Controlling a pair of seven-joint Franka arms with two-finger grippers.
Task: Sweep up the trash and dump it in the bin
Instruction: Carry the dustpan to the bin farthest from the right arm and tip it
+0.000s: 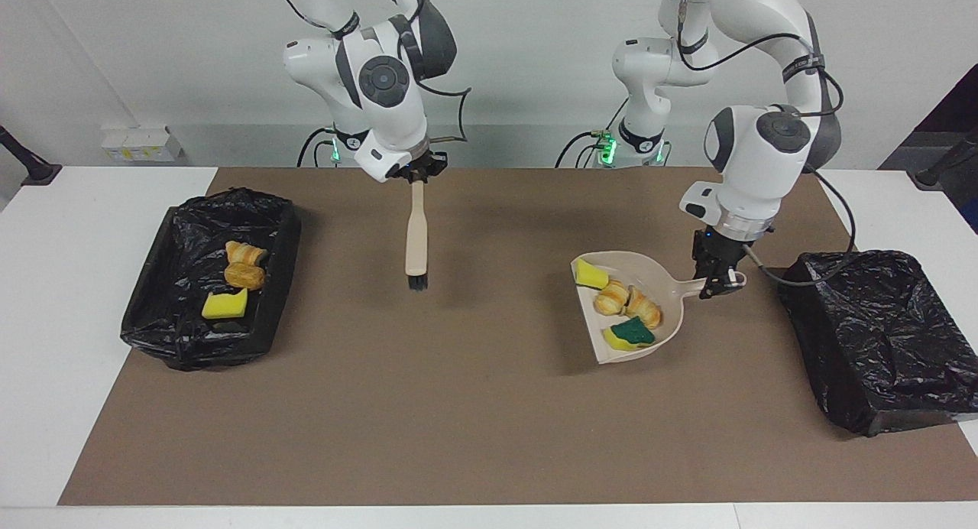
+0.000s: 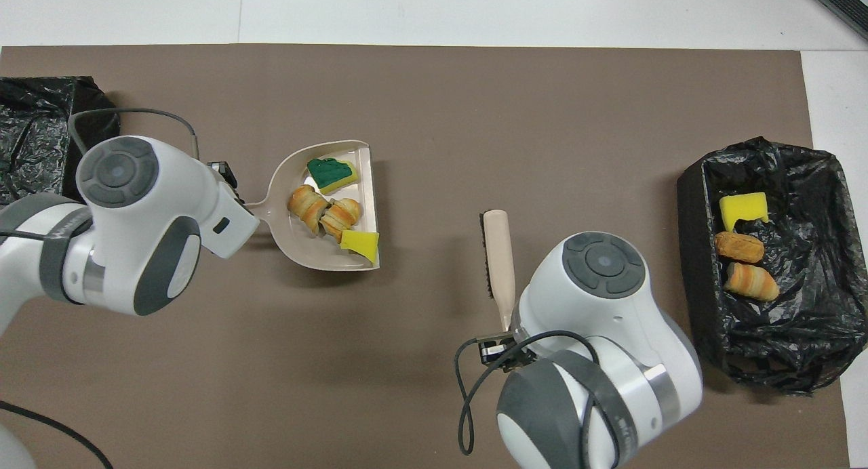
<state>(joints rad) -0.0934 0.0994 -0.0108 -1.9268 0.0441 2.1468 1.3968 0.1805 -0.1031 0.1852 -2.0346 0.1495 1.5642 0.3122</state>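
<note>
My left gripper (image 1: pixel 717 283) is shut on the handle of the beige dustpan (image 1: pixel 665 280), which hangs just over the mat. In the pan lies trash: a yellow sponge chunk (image 1: pixel 590 274), two croissants (image 1: pixel 626 303) and a green-faced sponge (image 1: pixel 631 332). From overhead the dustpan (image 2: pixel 298 238) carries the same trash (image 2: pixel 324 211), and the arm hides the left gripper. My right gripper (image 1: pixel 416 176) is shut on the handle of the brush (image 1: pixel 416 235), which hangs bristles down over the mat. The brush (image 2: pixel 498 255) also shows overhead.
A black-lined bin (image 1: pixel 176 231) at the right arm's end holds two croissants (image 1: pixel 244 264) and a yellow sponge (image 1: pixel 224 306); overhead that bin (image 2: pixel 692 252) shows them too. A second black-bagged bin (image 1: pixel 879 330) stands at the left arm's end beside the dustpan.
</note>
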